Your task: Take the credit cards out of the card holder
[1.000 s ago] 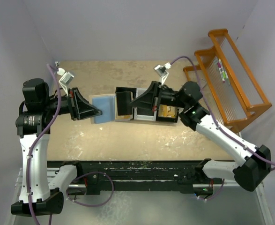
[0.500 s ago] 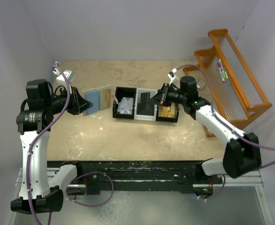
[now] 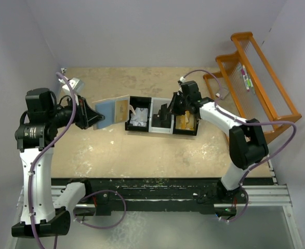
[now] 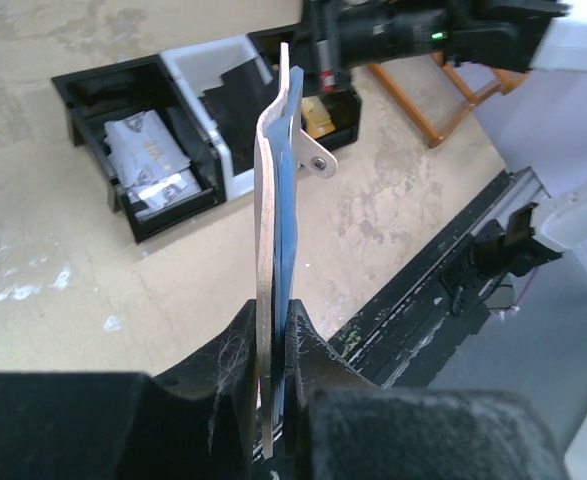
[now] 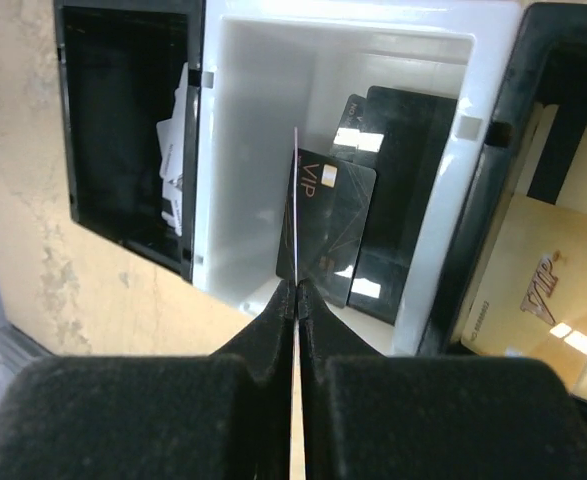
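Blue-grey inside and tan outside, the card holder [image 3: 112, 109] is up off the table [image 3: 157, 155], just left of the black tray [image 3: 142, 130]. Our left claw [image 3: 93, 117] pinches it by one edge, the two fingers almost together with only the holder between them. We think we hold it up like this so its open side faces the other arm and the cards are easy to pull out.

Our right claw [image 5: 295, 300] is squeezed tight on one thin card [image 5: 296, 200], seen edge-on, so we cannot tell its colour. It hangs over the white middle box [image 5: 243, 150] of the tray, where black cards [image 5: 393, 180] already lie. We guess that is where this card goes. A gold card [image 5: 533, 290] lies in the next box.
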Robot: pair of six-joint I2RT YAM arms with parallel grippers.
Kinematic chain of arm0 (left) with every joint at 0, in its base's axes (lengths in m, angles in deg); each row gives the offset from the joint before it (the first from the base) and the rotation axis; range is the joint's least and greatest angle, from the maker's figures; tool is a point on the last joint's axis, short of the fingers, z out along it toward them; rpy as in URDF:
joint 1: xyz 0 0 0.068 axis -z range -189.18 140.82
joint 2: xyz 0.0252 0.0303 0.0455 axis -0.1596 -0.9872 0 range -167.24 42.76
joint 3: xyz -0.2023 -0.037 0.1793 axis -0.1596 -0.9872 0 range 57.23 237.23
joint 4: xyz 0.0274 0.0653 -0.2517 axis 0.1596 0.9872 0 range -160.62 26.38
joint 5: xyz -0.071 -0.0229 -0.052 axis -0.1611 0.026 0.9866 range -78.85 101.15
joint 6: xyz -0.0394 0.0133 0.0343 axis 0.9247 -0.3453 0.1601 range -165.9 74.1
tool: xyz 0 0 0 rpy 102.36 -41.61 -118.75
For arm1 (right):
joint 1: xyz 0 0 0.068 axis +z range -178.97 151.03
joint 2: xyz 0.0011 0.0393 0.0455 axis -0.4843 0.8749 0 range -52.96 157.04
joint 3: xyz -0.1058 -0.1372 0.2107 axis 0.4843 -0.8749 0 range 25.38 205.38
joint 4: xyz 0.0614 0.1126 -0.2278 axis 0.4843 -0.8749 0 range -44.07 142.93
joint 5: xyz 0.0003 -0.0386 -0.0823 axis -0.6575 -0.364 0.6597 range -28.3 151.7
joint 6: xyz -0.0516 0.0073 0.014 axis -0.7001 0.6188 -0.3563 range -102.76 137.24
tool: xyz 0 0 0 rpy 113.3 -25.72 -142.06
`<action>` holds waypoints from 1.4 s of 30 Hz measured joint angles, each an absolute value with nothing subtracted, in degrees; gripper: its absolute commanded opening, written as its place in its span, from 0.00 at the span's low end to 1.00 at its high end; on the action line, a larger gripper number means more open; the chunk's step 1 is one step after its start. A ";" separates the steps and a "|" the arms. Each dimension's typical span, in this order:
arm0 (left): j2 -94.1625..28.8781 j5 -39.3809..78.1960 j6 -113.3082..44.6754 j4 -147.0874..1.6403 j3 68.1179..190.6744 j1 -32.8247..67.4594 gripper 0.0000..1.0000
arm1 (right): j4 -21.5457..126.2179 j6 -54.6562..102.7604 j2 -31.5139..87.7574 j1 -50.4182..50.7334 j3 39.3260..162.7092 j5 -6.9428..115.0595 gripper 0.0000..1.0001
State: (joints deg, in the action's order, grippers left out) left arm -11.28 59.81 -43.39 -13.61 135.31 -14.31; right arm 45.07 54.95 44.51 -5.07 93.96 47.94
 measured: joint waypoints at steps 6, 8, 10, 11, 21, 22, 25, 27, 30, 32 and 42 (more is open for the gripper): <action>-10.80 67.66 -41.36 -13.80 138.15 -14.31 0.00 | 42.87 54.91 49.63 -1.51 98.46 53.71 0.26; -10.27 69.93 -40.38 -14.15 138.59 -14.31 0.00 | 42.06 55.02 49.82 -0.70 99.12 55.28 0.40; -9.62 72.03 -39.39 -14.63 138.85 -14.31 0.00 | 41.36 55.13 49.10 -0.11 99.12 56.64 0.48; -9.31 73.06 -38.85 -15.00 138.94 -14.31 0.00 | 40.96 55.08 48.49 0.09 99.12 57.51 0.52; -8.52 78.56 -31.81 -21.85 139.16 -14.31 0.00 | 43.63 56.22 26.22 0.31 94.29 55.83 0.75; -8.46 78.72 -30.45 -23.22 139.16 -14.31 0.00 | 45.40 56.68 23.70 0.37 93.35 54.13 0.80; -8.15 78.94 -26.13 -27.51 139.16 -14.31 0.00 | 56.31 59.94 14.92 0.94 86.59 46.24 0.81; -7.98 78.91 -22.76 -30.85 139.16 -14.31 0.00 | 64.26 63.04 9.98 2.08 80.91 41.71 0.82; -7.93 78.85 -18.21 -35.40 139.14 -14.31 0.00 | 76.44 67.39 5.48 5.93 73.15 38.83 0.83; -7.93 78.83 -14.96 -38.70 139.07 -14.31 0.00 | 82.08 69.40 4.47 9.53 70.38 38.32 0.83; -7.71 80.09 -2.17 -49.36 136.91 -14.31 0.00 | 95.32 71.43 11.31 18.08 76.23 41.38 0.84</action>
